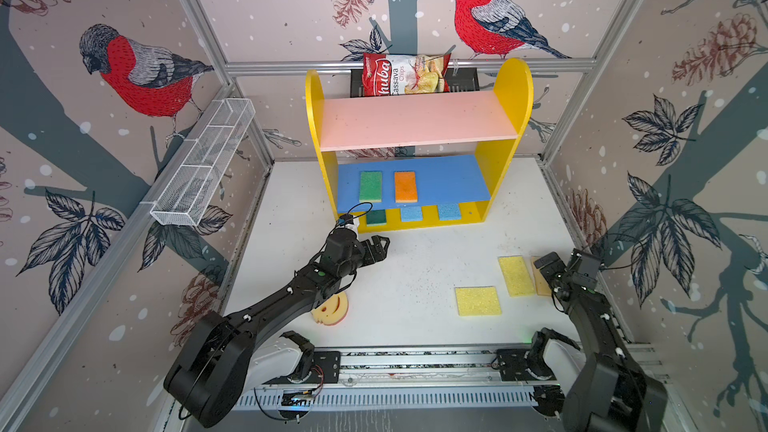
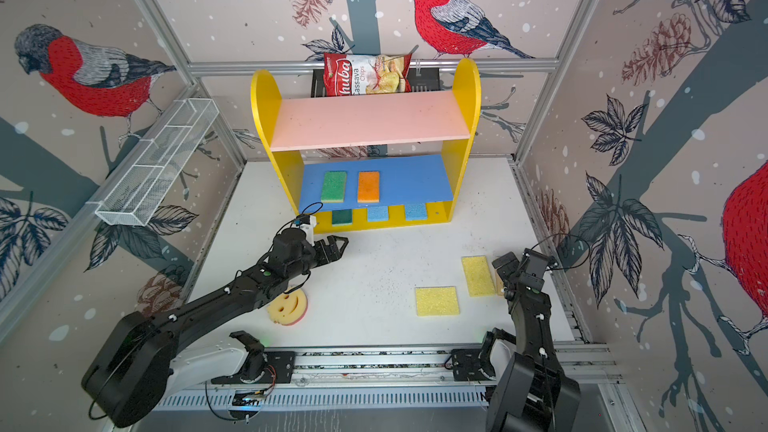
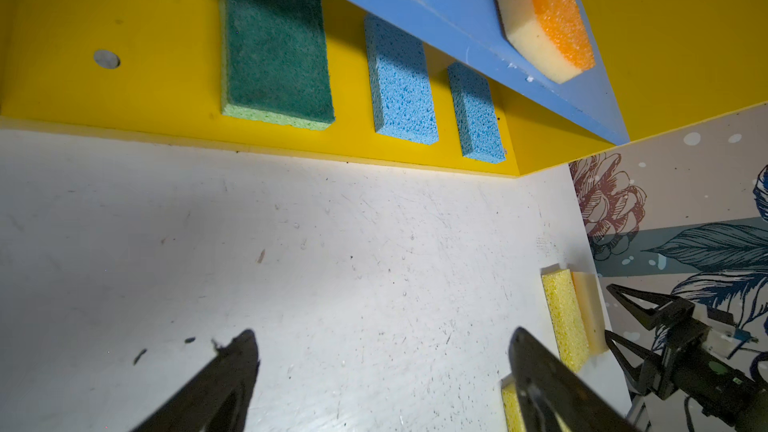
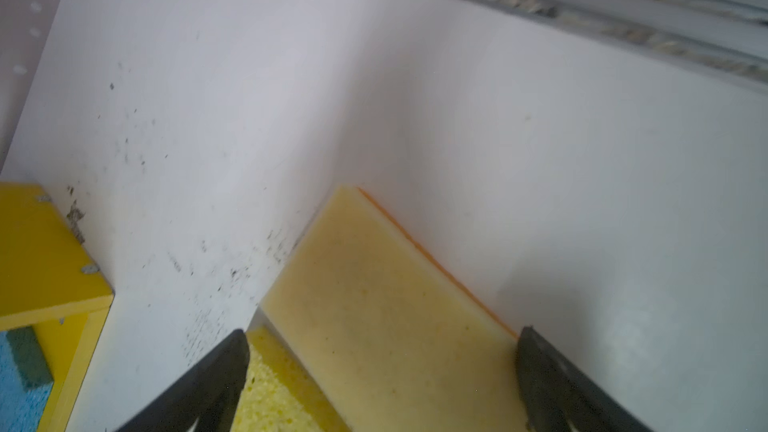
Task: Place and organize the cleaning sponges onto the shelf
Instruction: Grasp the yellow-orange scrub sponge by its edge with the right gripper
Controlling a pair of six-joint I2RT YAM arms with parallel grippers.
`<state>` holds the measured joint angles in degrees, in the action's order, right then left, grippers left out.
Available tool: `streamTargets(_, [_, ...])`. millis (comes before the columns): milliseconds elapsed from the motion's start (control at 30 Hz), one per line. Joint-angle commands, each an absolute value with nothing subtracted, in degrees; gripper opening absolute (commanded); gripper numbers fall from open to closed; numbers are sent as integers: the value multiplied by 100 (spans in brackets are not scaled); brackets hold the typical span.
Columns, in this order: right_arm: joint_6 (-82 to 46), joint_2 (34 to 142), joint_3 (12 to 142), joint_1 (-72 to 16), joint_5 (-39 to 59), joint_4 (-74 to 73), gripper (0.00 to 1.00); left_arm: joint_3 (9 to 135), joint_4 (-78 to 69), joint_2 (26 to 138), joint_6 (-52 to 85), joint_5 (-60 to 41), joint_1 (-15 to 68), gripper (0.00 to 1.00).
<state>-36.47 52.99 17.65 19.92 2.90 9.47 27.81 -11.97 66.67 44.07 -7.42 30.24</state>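
Tan sponge (image 4: 374, 276) looks soft and light; my right tool (image 4: 382, 333), jaws apart, should pinch its long sides.

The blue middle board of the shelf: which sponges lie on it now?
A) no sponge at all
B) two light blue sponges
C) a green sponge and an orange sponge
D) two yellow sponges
C: in both top views a green sponge and an orange sponge lie flat, side by side and apart, on the blue middle board.
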Motion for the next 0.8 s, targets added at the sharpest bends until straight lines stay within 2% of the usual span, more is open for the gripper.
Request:
streamTargets(0, [-4146, 5320, 1624, 1341, 368, 776, 99, 2821, -1492, 6711, 4558, -868, 3009, 93])
streamTargets(233, [-5270, 5235, 1637, -614, -251, 552, 99, 2883, -1348, 6686, 4580, -894, 3010, 92])
streamTargets(467, [-6034, 5851, 1902, -2339, -745, 131, 99, 2900, -1354, 6669, 4609, -914, 3012, 92])
streamTargets(633, [-6285, 6679, 2193, -3026, -830, -253, 99, 2857, -1289, 6581, 4612, -924, 3014, 92])
streamTargets(767, [-6123, 6833, 2486, -3112, -860, -223, 99, 2800, -1126, 6398, 4539, -800, 3009, 92])
